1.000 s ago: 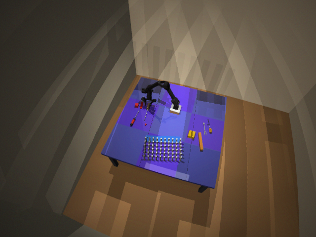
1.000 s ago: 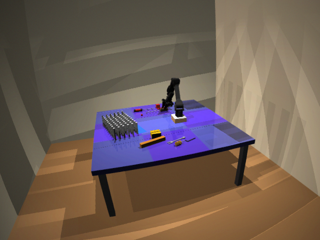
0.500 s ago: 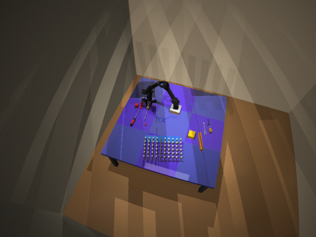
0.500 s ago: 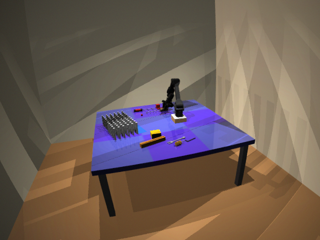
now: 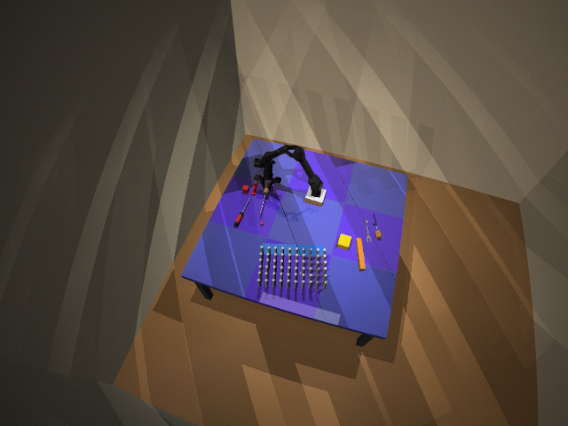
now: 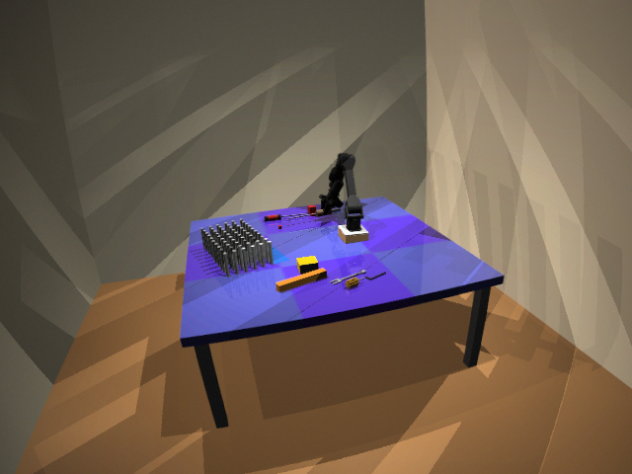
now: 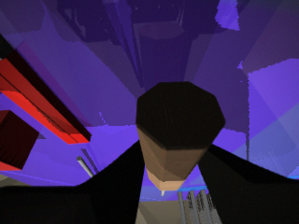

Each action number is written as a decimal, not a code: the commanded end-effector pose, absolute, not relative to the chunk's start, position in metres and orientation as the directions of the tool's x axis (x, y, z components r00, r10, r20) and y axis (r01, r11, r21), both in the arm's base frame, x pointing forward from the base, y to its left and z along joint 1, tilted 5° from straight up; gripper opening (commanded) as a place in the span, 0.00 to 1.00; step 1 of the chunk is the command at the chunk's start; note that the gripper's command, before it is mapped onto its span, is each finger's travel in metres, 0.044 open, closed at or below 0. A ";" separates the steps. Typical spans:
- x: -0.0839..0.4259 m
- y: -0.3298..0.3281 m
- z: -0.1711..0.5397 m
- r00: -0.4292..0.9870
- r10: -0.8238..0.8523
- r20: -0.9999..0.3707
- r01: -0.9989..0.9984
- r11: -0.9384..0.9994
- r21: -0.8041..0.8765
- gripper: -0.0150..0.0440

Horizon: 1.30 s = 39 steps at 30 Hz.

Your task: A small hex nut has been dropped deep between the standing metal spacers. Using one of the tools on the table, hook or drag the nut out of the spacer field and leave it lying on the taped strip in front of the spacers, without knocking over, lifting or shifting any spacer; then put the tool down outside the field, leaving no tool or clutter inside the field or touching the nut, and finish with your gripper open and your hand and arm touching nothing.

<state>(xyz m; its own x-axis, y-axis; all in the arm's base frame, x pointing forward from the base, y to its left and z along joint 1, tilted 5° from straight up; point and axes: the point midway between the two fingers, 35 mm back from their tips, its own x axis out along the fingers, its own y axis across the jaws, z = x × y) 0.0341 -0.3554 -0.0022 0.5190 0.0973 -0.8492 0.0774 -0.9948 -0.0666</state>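
My gripper (image 5: 265,186) (image 6: 324,210) (image 7: 175,161) is shut on the wooden handle of a thin tool, low over the table's far left part. The brown handle (image 7: 175,140) fills the space between the fingers in the wrist view. Its thin shaft (image 5: 263,209) points toward the spacers. A small red thing (image 5: 261,224) (image 6: 279,226) is near the shaft's far end. The metal spacers (image 5: 289,262) (image 6: 269,252) stand upright in rows. A bright blue strip (image 5: 292,246) (image 6: 278,256) lies along their robot side. I cannot make out the hex nut.
A red cube (image 5: 245,188) (image 6: 311,208) (image 7: 18,142), a red bar-like piece (image 5: 254,188) (image 7: 47,103) and a red-handled screwdriver (image 5: 238,218) (image 6: 273,217) lie beside the gripper. Across the table are a yellow block (image 5: 344,240) (image 6: 307,264), an orange bar (image 5: 360,254) (image 6: 301,279), a wrench (image 5: 367,231) and an orange-handled tool (image 5: 378,234).
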 end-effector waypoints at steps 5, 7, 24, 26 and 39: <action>0.036 -0.368 0.061 0.518 0.072 -0.852 0.080 -0.996 -0.035 0.25; 0.036 -0.369 0.075 0.520 0.070 -0.851 0.077 -0.996 -0.035 0.25; 0.041 -0.361 0.144 0.527 0.064 -0.847 0.061 -0.997 -0.038 0.25; 0.049 -0.358 0.145 0.522 0.067 -0.850 0.065 -0.997 -0.039 0.25; 0.122 -0.320 0.157 0.486 0.087 -0.870 0.099 -0.994 -0.044 0.25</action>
<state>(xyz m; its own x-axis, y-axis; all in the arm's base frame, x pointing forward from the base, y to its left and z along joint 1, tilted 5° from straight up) 0.1049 -0.3330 0.1533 0.4923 0.0857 -0.8662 0.0938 -0.9946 -0.0450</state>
